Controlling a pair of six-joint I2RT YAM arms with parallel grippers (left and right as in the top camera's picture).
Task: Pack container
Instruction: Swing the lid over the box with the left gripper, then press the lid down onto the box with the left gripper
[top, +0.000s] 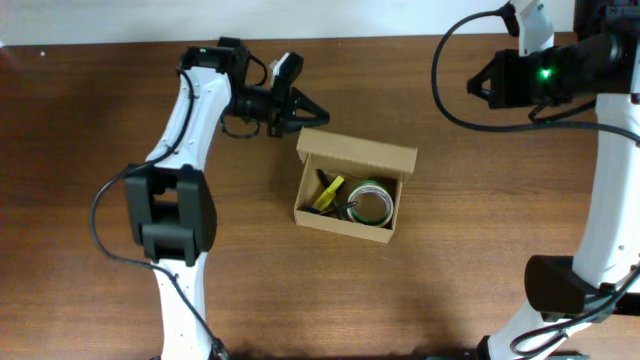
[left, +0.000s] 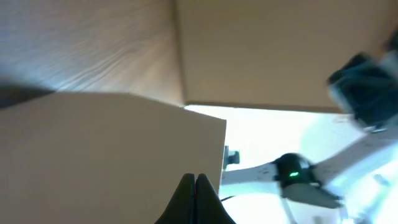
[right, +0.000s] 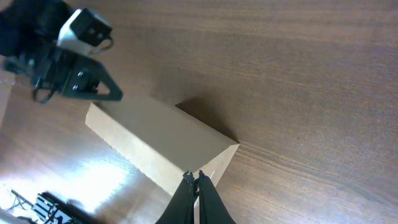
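Container (top: 340, 226) sits mid-table (top: 90, 110), open, its lid flap (top: 357, 155) standing up along the far edge. Inside you can make out a yellow pen (top: 330, 190) on the left and a tape roll (top: 372, 204) on the right, lying side by side. Your left gripper (top: 320, 115) is at the flap's far left corner, fingers pinched together to a point with nothing between them; whether the tip touches the cardboard can't be told. Your right gripper (right: 196, 182) hangs well apart from the box, off toward the far right, fingertips likewise pressed closed and empty. Its wrist view looks down on the flap's back and the left gripper beyond.
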